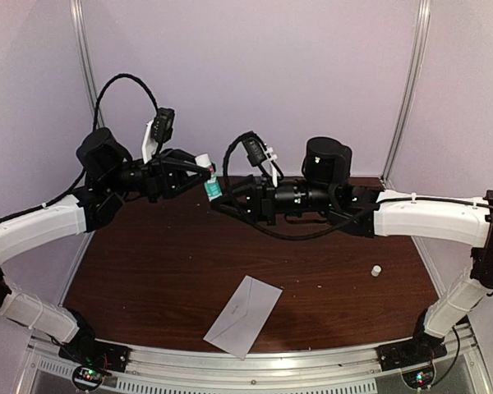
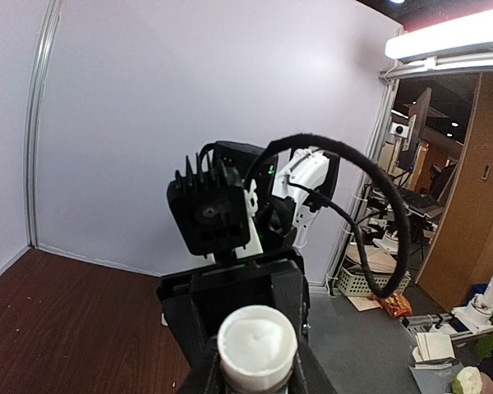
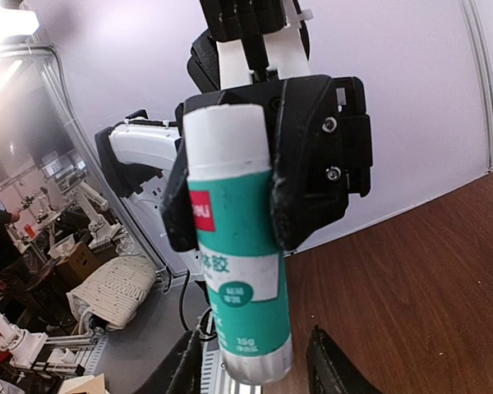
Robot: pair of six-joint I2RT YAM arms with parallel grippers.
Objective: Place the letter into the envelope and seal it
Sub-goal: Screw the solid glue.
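Envelope (image 1: 243, 316): pale grey paper, flat, rectangular, with a crease line across its face. It lies askew on the table (image 1: 148, 271) close to the near edge, between the two arm bases. Whether the letter is inside cannot be told.

Table: dark reddish-brown, wood-grain finish, matt. A small white cap (image 1: 376, 269) stands on it to the right, well apart from the envelope.

Above the far half of the table, the left gripper (image 1: 204, 172) is clamped on a glue stick (image 3: 238, 271). The stick is a smooth cylinder with a white top and a teal label bearing a red band. The black fingers pinch its upper part.

The right gripper (image 3: 255, 341) has its fingers apart, one on either side of the stick's lower end, with a gap showing on both sides.

Room: plain pale lavender wall panels (image 1: 255, 74) behind, set in slim metal posts (image 1: 88, 66).
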